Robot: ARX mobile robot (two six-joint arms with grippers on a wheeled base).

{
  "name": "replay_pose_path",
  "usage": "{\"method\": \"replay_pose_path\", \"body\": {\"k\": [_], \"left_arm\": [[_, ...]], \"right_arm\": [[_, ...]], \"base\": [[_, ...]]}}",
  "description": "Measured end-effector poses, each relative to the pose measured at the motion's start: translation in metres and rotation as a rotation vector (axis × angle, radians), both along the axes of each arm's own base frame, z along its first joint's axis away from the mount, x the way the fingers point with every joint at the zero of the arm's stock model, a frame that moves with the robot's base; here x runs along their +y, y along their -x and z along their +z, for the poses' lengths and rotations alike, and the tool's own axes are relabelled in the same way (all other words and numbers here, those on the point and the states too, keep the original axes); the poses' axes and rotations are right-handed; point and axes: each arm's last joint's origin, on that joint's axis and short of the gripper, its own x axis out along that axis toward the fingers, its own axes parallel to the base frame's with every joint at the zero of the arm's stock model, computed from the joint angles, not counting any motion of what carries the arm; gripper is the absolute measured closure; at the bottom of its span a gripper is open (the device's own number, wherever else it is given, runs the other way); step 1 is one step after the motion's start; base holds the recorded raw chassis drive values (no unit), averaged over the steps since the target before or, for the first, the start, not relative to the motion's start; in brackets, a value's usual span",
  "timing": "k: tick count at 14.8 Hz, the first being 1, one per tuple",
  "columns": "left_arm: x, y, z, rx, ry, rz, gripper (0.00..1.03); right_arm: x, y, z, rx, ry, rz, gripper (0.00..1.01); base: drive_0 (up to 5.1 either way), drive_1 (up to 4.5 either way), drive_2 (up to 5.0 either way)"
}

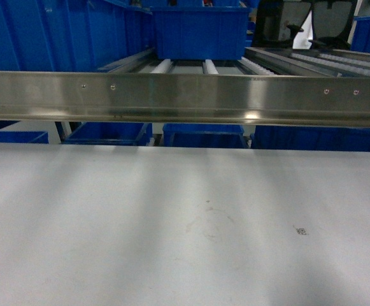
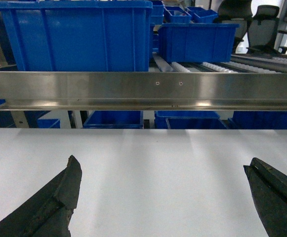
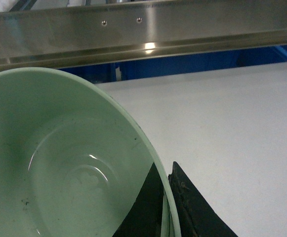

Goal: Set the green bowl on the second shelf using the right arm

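Right pincer (image 3: 166, 207) clamped on the rim of the green bowl (image 3: 69, 163), one finger inside, one outside; bowl held above the white tabletop (image 3: 232, 128), just in front of the steel rail (image 3: 143, 29). Left pincer (image 2: 163, 197) spread wide, holding nothing, over the tabletop. Second shelf (image 1: 185, 67) with rollers carries a blue crate (image 1: 200, 32). Neither arm shows in the head view.

Pale green bowl (image 3: 59, 168) fills the near left, its rim pinched by black fingers (image 3: 192, 212); steel rail (image 3: 143, 34) beyond white tabletop (image 3: 232, 138).
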Motion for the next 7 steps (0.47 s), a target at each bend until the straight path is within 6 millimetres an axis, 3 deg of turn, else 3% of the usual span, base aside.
{"method": "replay_pose_path", "body": {"k": [7], "left_arm": [[0.0,0.0,0.0,0.0,0.0,0.0,0.05]], "right_arm": [[-0.0033,0.0005,0.0035,-0.02,-0.004,0.008,0.99]], "base": [[0.0,0.0,0.0]]}}
